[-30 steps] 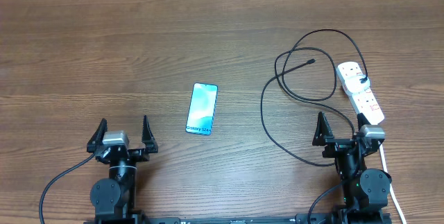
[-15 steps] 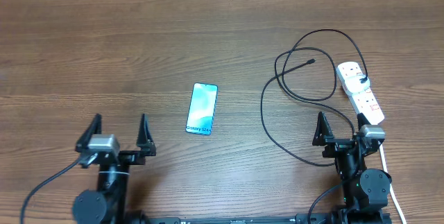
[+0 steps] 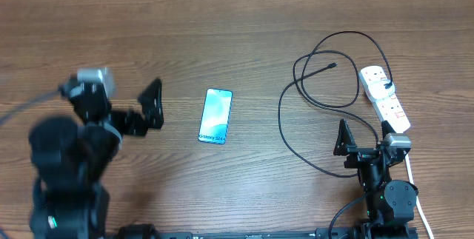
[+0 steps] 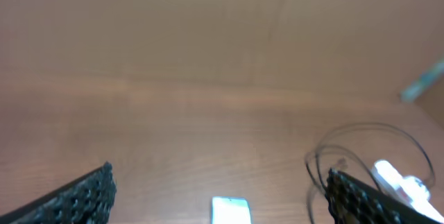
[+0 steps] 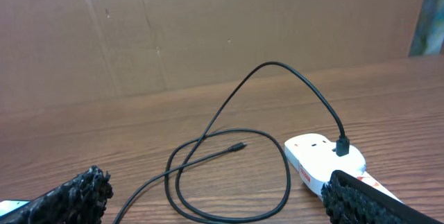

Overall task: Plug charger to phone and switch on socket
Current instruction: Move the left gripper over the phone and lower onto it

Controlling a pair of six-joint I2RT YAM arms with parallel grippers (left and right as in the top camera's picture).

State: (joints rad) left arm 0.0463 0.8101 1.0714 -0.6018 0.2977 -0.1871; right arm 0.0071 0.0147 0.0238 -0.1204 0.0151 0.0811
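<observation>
Phone, slim with a light blue screen, lies flat at the overhead frame's centre. A long thin black charger cable loops at right, 1 end on the white elongated power strip. The left gripper and right gripper both have their jaws spread, grasping nothing.

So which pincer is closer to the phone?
Left. The left pincer hovers just left of the phone; the right pincer sits far off to its right, by the power strip.

We're seeing the phone lying flat, screen up. Well to its right, the black charger is looping loosely, running into the white socket.
</observation>
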